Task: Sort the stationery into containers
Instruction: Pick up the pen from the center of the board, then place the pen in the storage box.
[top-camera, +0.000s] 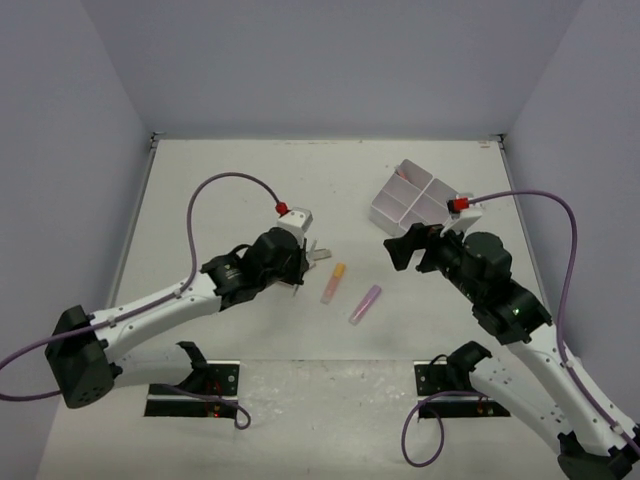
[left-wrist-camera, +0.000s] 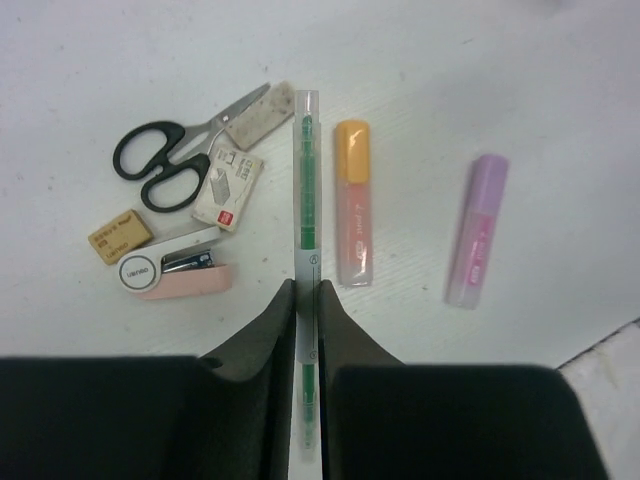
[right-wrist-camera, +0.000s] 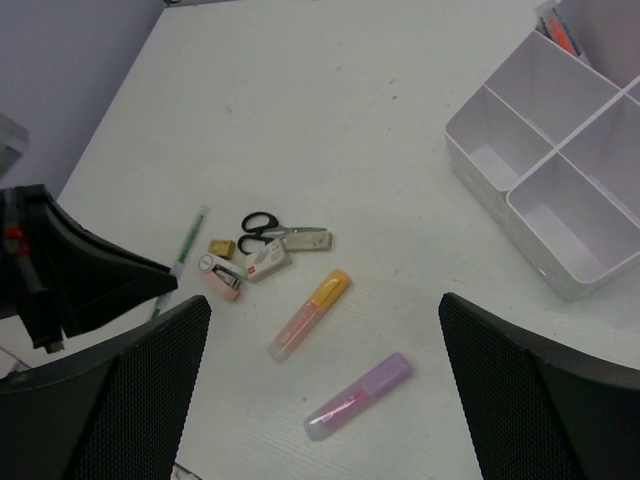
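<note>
Between the jaws of the left gripper (left-wrist-camera: 307, 300), what lies?

— A thin green pen (left-wrist-camera: 307, 180), pinched tight; its long axis runs straight out ahead of them, tip pointing forward, just beside the orange marker (left-wrist-camera: 352, 200).

— And the white divided box (right-wrist-camera: 500, 212)?

— Ahead and well to those jaws' right, near the right gripper (top-camera: 395, 250), whose jaws stand wide and hold nothing. Only the left arm has the pen.
</note>
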